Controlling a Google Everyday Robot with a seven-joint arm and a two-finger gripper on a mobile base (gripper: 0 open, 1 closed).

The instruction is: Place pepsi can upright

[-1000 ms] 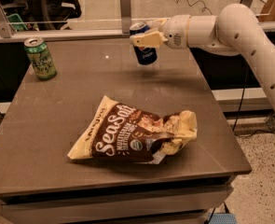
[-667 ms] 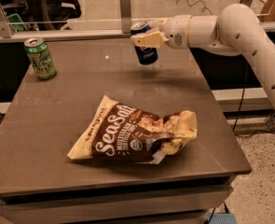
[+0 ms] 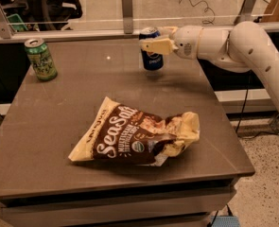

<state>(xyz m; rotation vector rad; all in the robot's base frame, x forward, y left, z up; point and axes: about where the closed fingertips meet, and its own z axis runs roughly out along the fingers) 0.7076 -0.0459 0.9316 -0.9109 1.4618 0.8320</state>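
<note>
**Pepsi can held upright at the far side of the table**

Set against the earlier view, little differs. The white arm [image 3: 257, 51] and what it carries sit slightly lower and a touch further right, closer to the grey table [image 3: 73, 108]. The snack bag and the green can lie where they did.

The arm comes in from the right. Its long link rises from the right edge of the view and bends at a rounded joint. The wrist then runs roughly level, pointing left over the table's far right part.

The brown and cream snack bag [image 3: 139, 137] lies flat and crumpled on the near middle of the table, well apart from both cans.

The pepsi can [image 3: 152, 60] stands upright, silver top up, at the far middle of the table. The gripper [image 3: 153, 39] is clamped on it from the right. One tan finger [image 3: 154, 45] crosses the can's front at its upper half, and the other shows behind the rim. The can's base is just at the surface — whether it touches cannot be told.

The green can [image 3: 40, 59] stands upright at the far left corner.
</note>
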